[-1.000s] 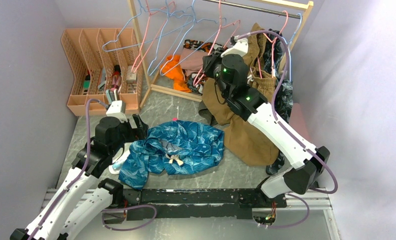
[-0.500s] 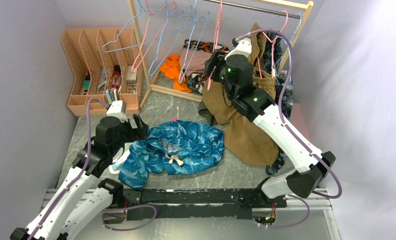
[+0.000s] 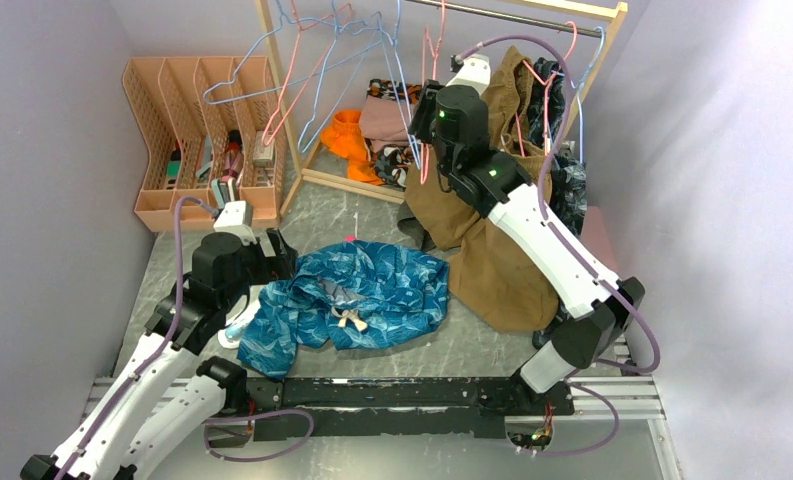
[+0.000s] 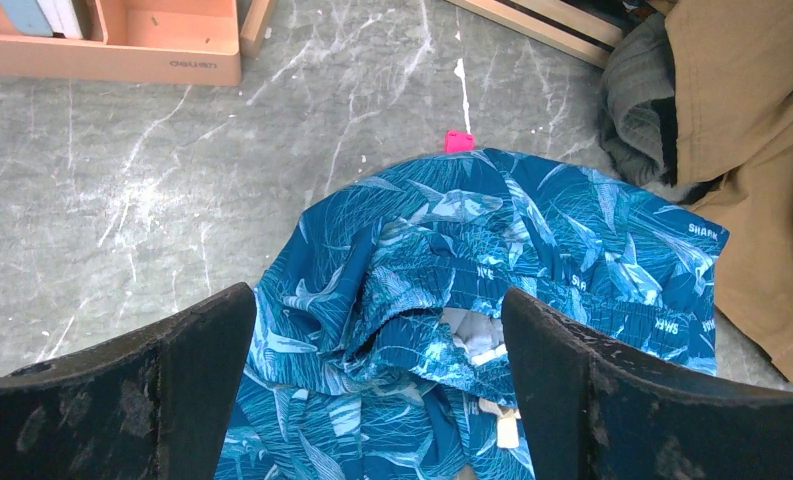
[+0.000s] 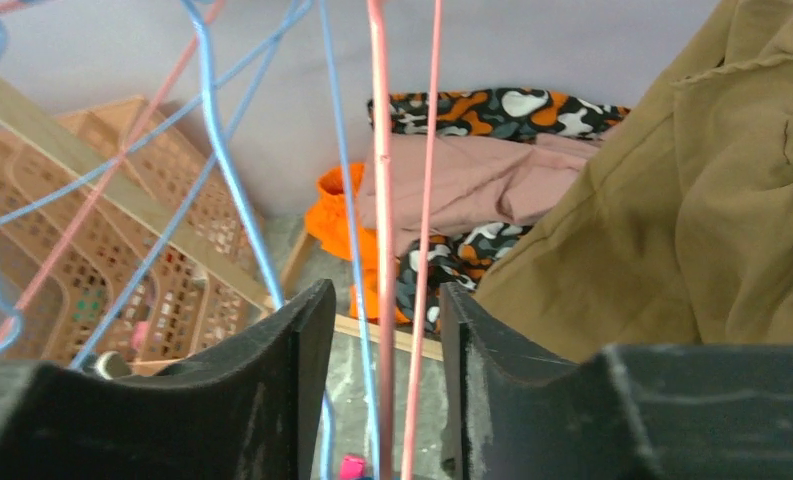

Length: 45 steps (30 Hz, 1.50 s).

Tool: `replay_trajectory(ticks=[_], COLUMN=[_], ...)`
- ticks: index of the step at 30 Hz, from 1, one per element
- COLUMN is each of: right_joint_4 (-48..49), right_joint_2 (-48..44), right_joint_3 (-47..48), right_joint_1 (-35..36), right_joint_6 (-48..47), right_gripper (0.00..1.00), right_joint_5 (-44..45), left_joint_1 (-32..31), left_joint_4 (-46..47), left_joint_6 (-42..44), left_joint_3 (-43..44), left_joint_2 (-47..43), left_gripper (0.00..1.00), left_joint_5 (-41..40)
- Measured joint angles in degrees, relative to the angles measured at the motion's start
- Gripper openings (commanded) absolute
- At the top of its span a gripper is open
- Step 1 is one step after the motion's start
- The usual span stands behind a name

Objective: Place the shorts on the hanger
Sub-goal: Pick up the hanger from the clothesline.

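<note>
The grey marbled desk (image 3: pixel 372 215) lies beneath both claws. The wooden clothes rack (image 3: pixel 276 110) stands around the right claw (image 3: pixel 427 105), which sits high among its hanging wires. Tan-brown shorts (image 3: pixel 492 250) drape just to that claw's right. The teal leaf-print shorts (image 4: pixel 492 250) lie crumpled on the desk directly under the left claw (image 4: pixel 377 330), whose fingers are spread wide and hold nothing. The pink wire hanger (image 5: pixel 383 250) hangs on the rack, with its wires passing between the right claw's fingers. Those fingers are apart and not pinching the wires.
</note>
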Motion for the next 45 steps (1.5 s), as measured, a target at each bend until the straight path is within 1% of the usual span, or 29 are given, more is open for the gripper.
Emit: replay_trajectory(ticks=[2, 7, 9, 11, 21, 28, 33, 39, 45], right_joint_4=[-0.4, -1.2, -1.1, -0.7, 4.0, 13.1, 18.3, 26.9, 33.7], right_joint_2=[1.1, 1.7, 1.5, 1.1, 0.8, -0.9, -1.5, -4.2, -4.3], right_joint_3=[0.0, -0.3, -0.4, -0.8, -2.8, -9.3, -12.0, -19.3, -22.8], right_joint_1=[-0.7, -2.5, -2.9, -3.1, -4.5, -4.8, -4.9, -5.2, -6.7], right_joint_6=[-0.6, -1.2, -1.5, -1.8, -3.9, -6.5, -8.3, -10.8, -11.6], right_gripper=[0.33, 0.17, 0.05, 0.00, 0.00, 0.00, 0.00, 0.00, 0.00], right_joint_5=[0.3, 0.4, 0.4, 0.2, -2.1, -4.2, -5.2, -6.7, -8.5], left_joint_1=[0.0, 0.0, 0.0, 0.0, 0.0, 0.0, 0.0, 0.0, 0.0], left_joint_4=[0.0, 0.0, 0.0, 0.0, 0.0, 0.0, 0.0, 0.0, 0.0], left_joint_6=[0.0, 0.0, 0.0, 0.0, 0.0, 0.0, 0.0, 0.0, 0.0], left_joint_3=[0.0, 0.0, 0.0, 0.0, 0.0, 0.0, 0.0, 0.0, 0.0], left_joint_2=[0.0, 0.0, 0.0, 0.0, 0.2, 0.2, 0.3, 0.8, 0.8], left_gripper=[0.96, 0.96, 0.96, 0.96, 0.96, 0.96, 0.96, 0.96, 0.96], left_joint_5=[0.0, 0.0, 0.0, 0.0, 0.0, 0.0, 0.0, 0.0, 0.0])
